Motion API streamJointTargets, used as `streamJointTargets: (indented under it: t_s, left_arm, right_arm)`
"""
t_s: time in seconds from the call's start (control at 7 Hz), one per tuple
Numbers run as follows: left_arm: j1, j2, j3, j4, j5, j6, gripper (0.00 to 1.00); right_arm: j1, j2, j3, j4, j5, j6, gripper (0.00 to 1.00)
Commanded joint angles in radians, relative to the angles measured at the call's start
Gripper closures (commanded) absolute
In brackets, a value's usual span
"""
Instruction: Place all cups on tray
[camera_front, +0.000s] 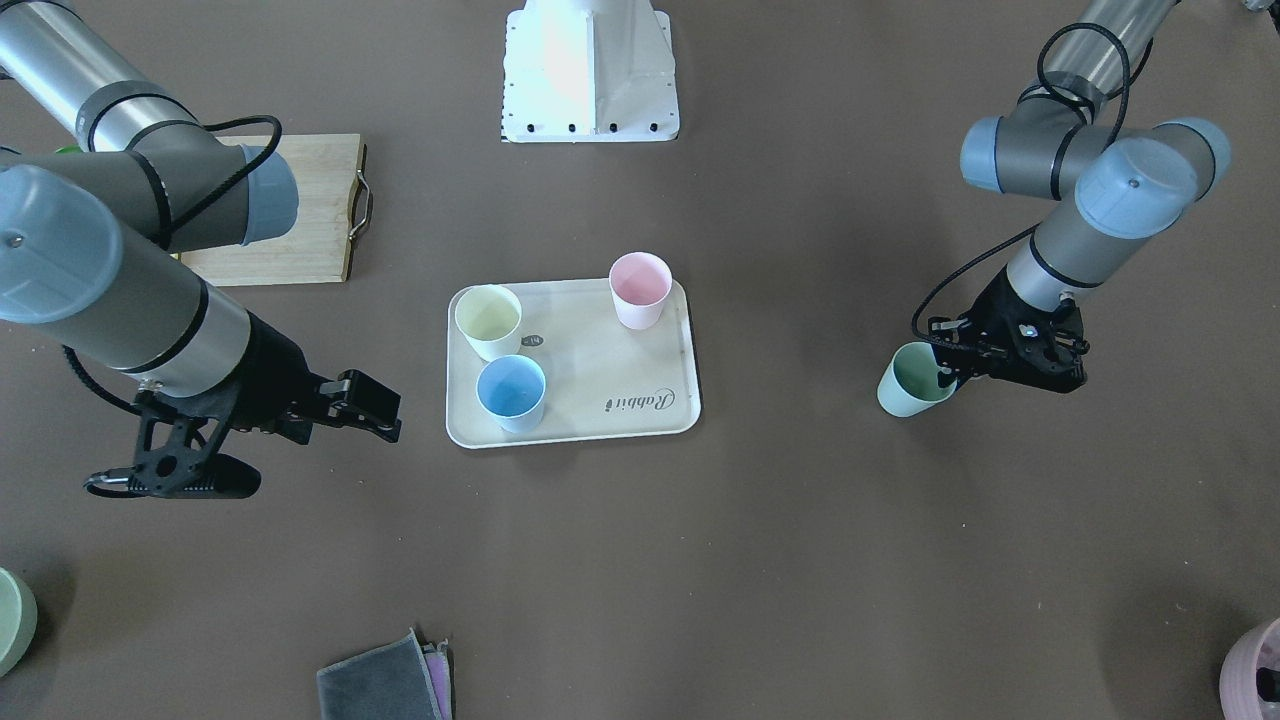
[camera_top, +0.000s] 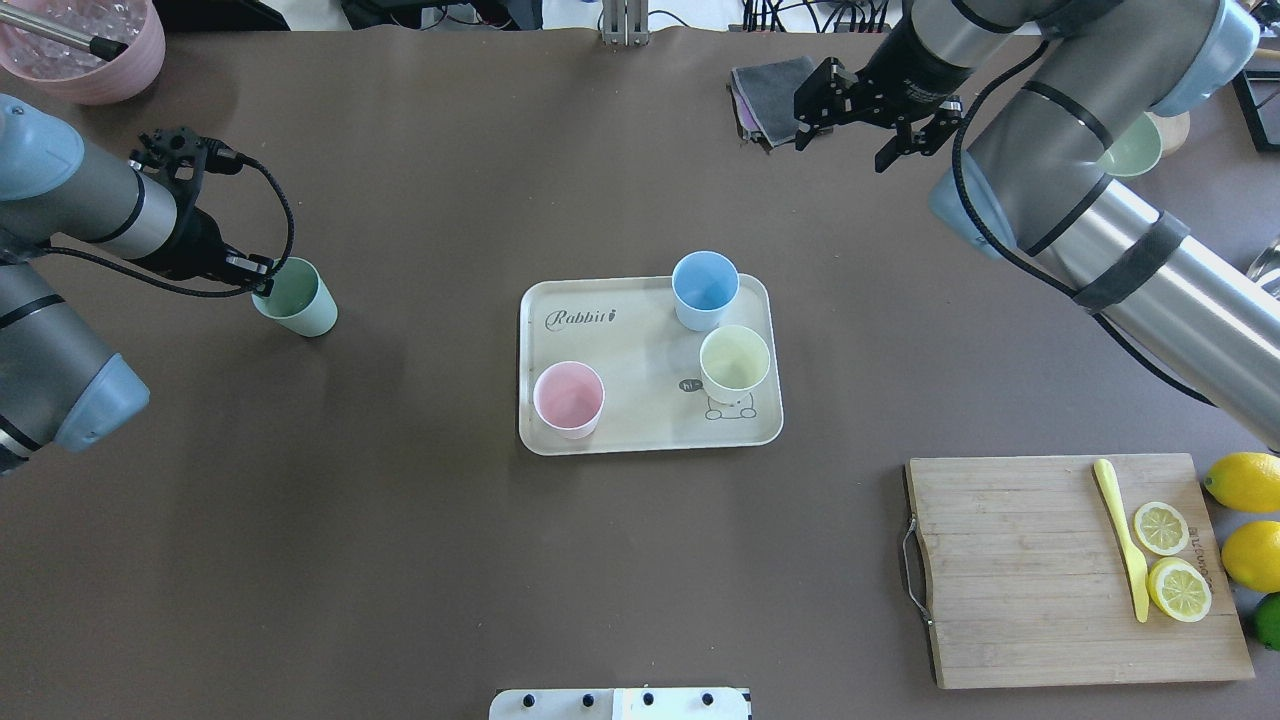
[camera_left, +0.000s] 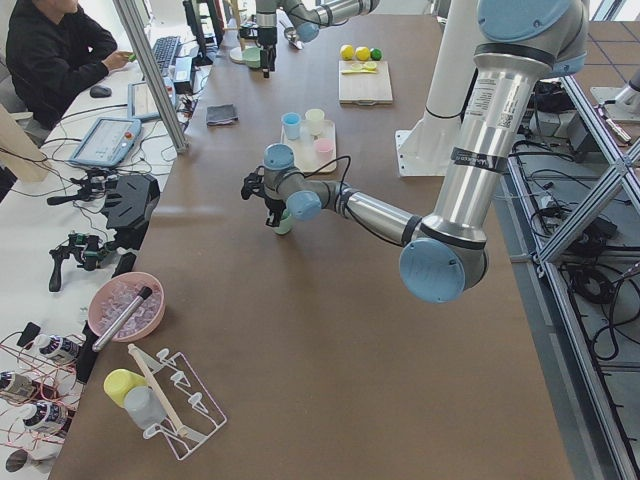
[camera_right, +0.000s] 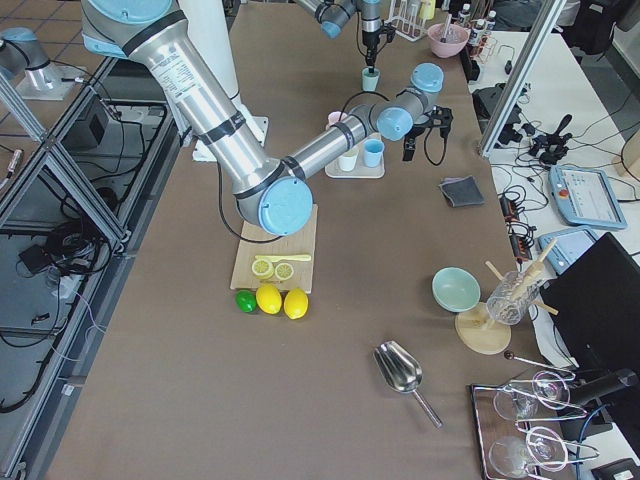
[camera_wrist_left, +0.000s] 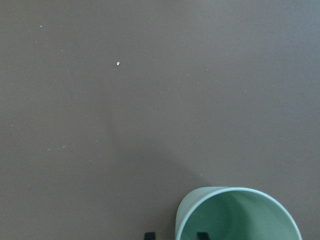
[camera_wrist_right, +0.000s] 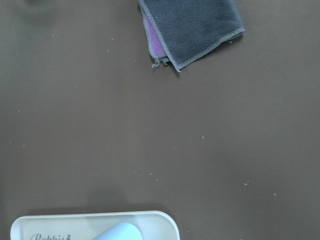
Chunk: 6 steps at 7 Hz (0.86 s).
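Note:
The cream tray lies at the table's middle. On it stand the pale yellow cup, the pink cup and the light blue cup. The mint green cup is off the tray, at the robot's left. My left gripper is closing on its rim, one fingertip inside and one outside. My right gripper is open and empty, beyond the tray's far side. The right wrist view shows the tray's rim.
A wooden cutting board with lemon slices and a yellow knife lies at the near right, with lemons beside it. A folded grey cloth lies near my right gripper. The pink pot and the pale green bowl sit at the far corners.

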Motion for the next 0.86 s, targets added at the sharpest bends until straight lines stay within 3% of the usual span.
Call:
streamJointTargets:
  t_s: [0.0, 0.43, 0.71]
  left_arm:
    - [0.0, -0.042, -0.024, 0.025, -0.006, -0.039, 1.0]
    - [0.003, -0.209, -0.064, 0.238, -0.005, -0.143, 1.0]
    - [0.069, -0.298, -0.061, 0.281, 0.0, -0.259, 1.0]
  right_arm:
    - [0.095, -0.137, 0.055, 0.0, 0.069, -0.137, 0.0]
    - [0.165, -0.336, 0.084, 0.004, 0.06, -0.381, 0.0]
    - [0.172, -0.403, 0.084, 0.007, 0.045, -0.428, 0.0]
